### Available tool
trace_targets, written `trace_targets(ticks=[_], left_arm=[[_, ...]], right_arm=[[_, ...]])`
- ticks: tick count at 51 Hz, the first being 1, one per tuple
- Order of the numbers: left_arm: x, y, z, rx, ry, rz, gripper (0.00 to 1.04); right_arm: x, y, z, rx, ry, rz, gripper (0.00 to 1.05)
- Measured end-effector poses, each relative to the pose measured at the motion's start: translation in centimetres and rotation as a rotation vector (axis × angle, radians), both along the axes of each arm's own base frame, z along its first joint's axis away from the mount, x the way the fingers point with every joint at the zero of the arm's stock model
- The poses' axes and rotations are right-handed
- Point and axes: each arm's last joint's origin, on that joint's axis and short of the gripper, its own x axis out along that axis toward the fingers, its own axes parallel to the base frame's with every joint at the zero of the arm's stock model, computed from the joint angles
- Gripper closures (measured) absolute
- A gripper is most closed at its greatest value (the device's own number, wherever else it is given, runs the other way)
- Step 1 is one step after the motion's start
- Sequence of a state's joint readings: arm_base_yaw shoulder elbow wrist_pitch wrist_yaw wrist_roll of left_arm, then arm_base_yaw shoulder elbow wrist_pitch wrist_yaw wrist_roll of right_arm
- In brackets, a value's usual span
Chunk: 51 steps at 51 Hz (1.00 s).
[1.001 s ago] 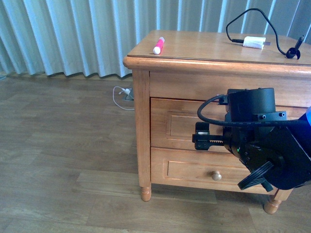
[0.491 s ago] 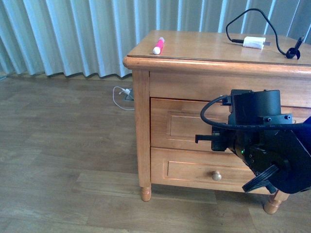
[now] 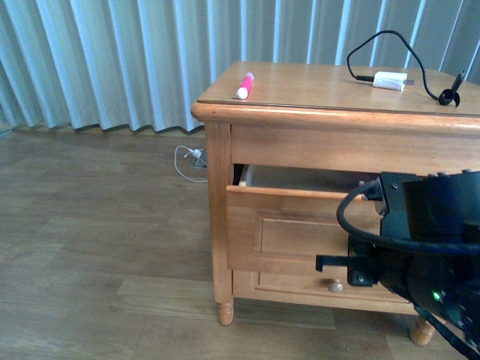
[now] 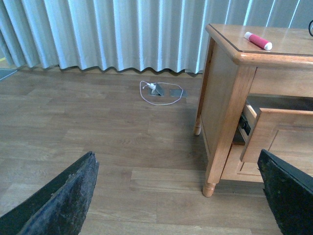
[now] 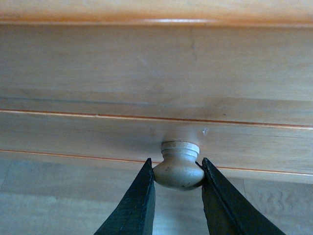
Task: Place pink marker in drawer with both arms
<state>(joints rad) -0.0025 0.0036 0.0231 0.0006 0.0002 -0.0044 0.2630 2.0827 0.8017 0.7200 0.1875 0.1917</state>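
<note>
The pink marker [image 3: 244, 85] lies on the cabinet top near its left front corner, and shows in the left wrist view too [image 4: 258, 41]. The upper drawer [image 3: 289, 225] stands partly pulled out, with a dark gap above its front; the left wrist view shows its near end [image 4: 274, 129]. My right gripper [image 5: 177, 177] is shut on the drawer's round metal knob [image 5: 178, 169], one finger on each side. In the front view the bulky black right arm [image 3: 424, 255] hides that knob. My left gripper [image 4: 176, 196] hangs open over the floor, left of the cabinet, with nothing between its fingers.
A white charger plug [image 3: 391, 80] with a black cable lies on the cabinet top at the back right. The lower drawer's knob [image 3: 334, 285] shows below the open drawer. A white cable and floor socket [image 4: 159, 90] lie by the curtain. Wood floor stretches left of the cabinet.
The upper drawer has slid out from shut to partly open. My right arm has drawn back toward the camera with the knob in its grip.
</note>
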Motion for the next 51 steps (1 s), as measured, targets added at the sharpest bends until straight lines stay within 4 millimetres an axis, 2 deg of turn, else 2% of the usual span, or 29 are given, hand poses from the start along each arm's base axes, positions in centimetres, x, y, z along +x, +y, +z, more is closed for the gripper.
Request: trace_targets(ticks=[11,24,34,39,42,45,51], left_arm=[[0.0,0.0,0.0,0.000,0.000,0.000,0.06],[0.0,0.0,0.0,0.000,0.000,0.000,0.06],[0.0,0.0,0.0,0.000,0.000,0.000,0.06],[0.0,0.0,0.0,0.000,0.000,0.000,0.06],[0.0,0.0,0.0,0.000,0.000,0.000,0.06],[0.0,0.0,0.0,0.000,0.000,0.000,0.06],[0.0,0.0,0.0,0.000,0.000,0.000,0.06]], right_arm=[[-5.1,-0.9,0.5,0.016,0.059,0.042,0.83],[-8.6,-1.5,0.5,0.013,0.085,0.073,0.82],[-9.4,-2.2,1.8,0.046,0.041,0.042,0.53],[-10.6,-3.1,3.6,0.082,0.031,0.026,0.32],[-11.8,-3.4,5.5,0.109,0.022,0.058,0.16],[-12.4,-3.7,6.9,0.126,0.007,0.074,0.07],[-14.0,-4.6,9.7,0.160,-0.029,0.093,0.09]])
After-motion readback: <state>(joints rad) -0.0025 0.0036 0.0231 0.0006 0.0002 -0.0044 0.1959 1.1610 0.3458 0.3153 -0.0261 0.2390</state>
